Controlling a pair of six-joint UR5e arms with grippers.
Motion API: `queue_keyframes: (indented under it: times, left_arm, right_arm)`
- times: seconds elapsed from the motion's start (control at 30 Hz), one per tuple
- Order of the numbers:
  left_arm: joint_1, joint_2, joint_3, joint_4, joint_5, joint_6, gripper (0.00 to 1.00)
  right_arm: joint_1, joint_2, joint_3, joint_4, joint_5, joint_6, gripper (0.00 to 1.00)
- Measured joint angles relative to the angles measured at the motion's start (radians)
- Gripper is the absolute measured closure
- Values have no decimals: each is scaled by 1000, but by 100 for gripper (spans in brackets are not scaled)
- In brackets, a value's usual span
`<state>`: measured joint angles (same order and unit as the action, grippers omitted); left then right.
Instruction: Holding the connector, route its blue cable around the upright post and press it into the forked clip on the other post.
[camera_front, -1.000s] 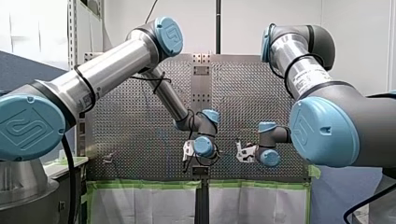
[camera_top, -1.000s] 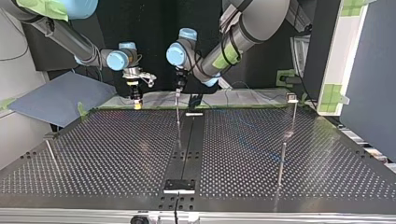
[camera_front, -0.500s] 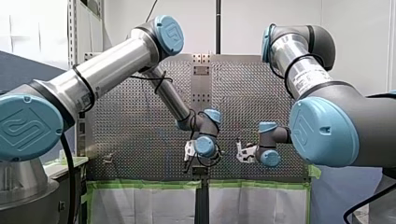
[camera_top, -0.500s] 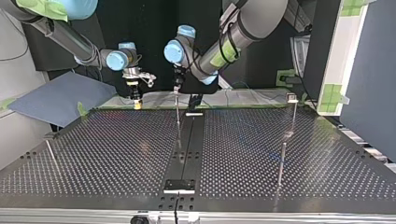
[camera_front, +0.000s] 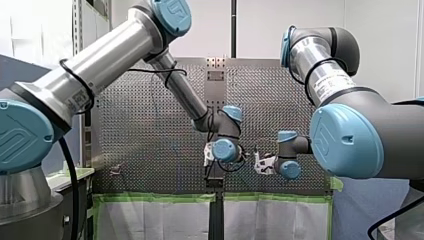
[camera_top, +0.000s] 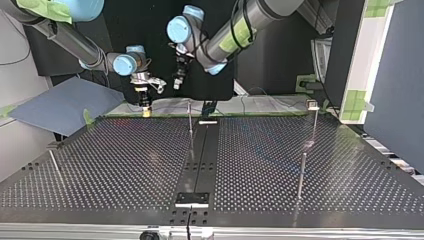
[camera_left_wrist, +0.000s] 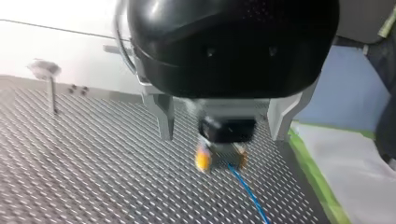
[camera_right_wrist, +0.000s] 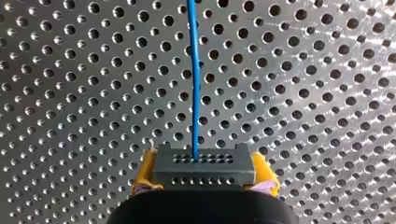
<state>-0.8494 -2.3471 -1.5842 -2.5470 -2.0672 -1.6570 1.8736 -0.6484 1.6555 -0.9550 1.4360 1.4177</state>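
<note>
Dark grey hole-gridded connector (camera_right_wrist: 201, 164) is clamped btwn yellow pads (camera_right_wrist: 145, 170) of right gripper (camera_right_wrist: 204, 175); blue cable (camera_right_wrist: 193, 74) is run straight ahead from it. Left gripper (camera_left_wrist: 223, 134) is held w/ jaws wide.

On the tabletop (camera_top: 125, 165), in the top view, four thin posts: a middle post (camera_top: 190, 120) near the far edge, two right posts (camera_top: 313, 125) well off toward that view's right, and a left post (camera_top: 55, 161) near its left edge. Right claw (camera_top: 146, 111) down at the far edge, left of the middle post, with the connector (camera_right_wrist: 203, 164) between its fingers. From the connector, the cable (camera_right_wrist: 193, 84) straight ahead over the tabletop. Left claw (camera_top: 176, 84) higher up, between the right claw and the middle post, touching neither.
</note>
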Motion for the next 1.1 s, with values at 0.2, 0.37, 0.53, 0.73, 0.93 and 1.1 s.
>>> queue_keyframes:
  times: [0.2, 0.37, 0.53, 0.73, 0.93, 1.1]
  left_arm:
    - [-47, 47, -47, 26, -46, -45, 0]
    - [-86, 86, -86, 19, -85, -84, 0]
    - [-128, 128, -128, 36, -115, -126, 0]
    - [-153, 181, -181, 64, -118, -162, 0]
    - [-154, 238, -238, 81, -119, -168, 0]
    - [-154, 281, -281, 84, -118, -169, 0]
  right_arm:
    - [-1, 0, 0, 1, 0, 6, 100]
    - [-1, 1, 0, 1, 0, 11, 100]
    - [-1, 3, -1, -1, 0, 12, 100]
    - [-1, 4, 0, 1, -2, 12, 100]
    - [-1, 6, -1, 3, -3, 12, 100]
    - [-1, 6, -1, 4, -2, 12, 100]
